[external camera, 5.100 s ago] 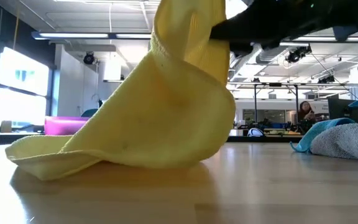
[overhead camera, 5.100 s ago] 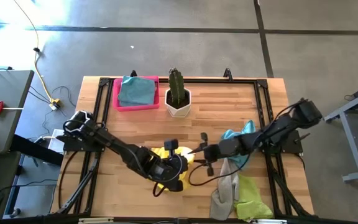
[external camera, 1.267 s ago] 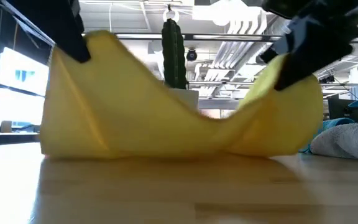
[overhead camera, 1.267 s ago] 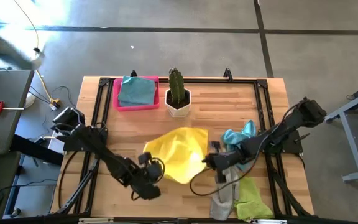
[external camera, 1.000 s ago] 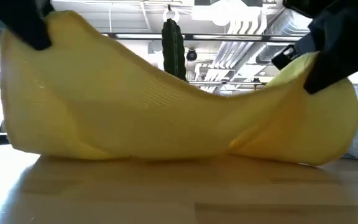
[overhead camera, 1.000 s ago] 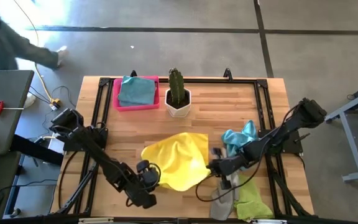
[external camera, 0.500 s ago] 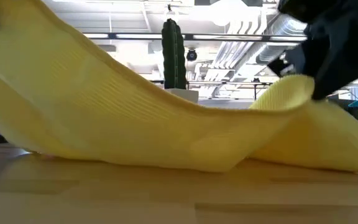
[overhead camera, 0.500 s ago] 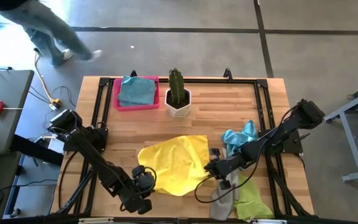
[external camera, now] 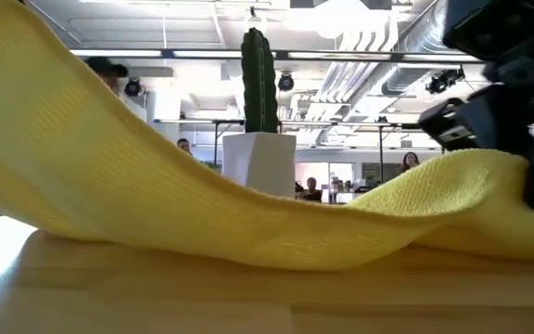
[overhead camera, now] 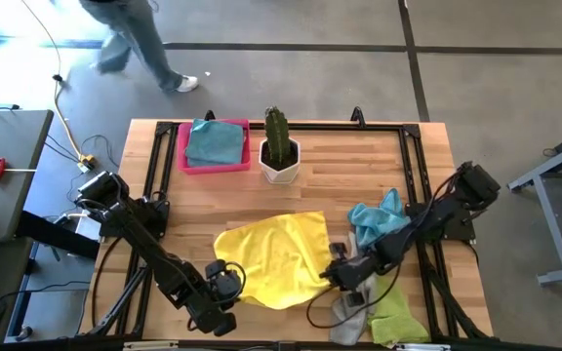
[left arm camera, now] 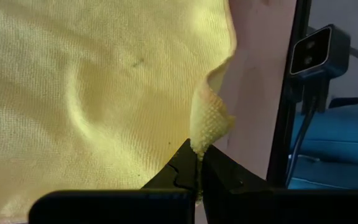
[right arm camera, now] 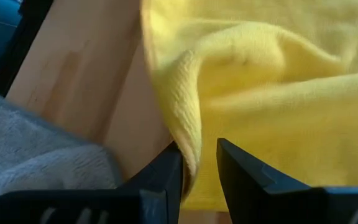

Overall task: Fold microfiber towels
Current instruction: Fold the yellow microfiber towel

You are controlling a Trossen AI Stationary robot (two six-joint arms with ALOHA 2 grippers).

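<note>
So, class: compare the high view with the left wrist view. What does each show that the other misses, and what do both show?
Only the high view shows the pink rectangular tray holding a folded light blue cloth, the green cactus in its white pot, the pile of blue, grey and lime towels, the right gripper at the yellow cloth's edge, and a person walking past.

Only the left wrist view shows the left gripper shut, pinching a corner of the cloth.

Both show the spread yellow microfiber towel on the wooden table.
</note>
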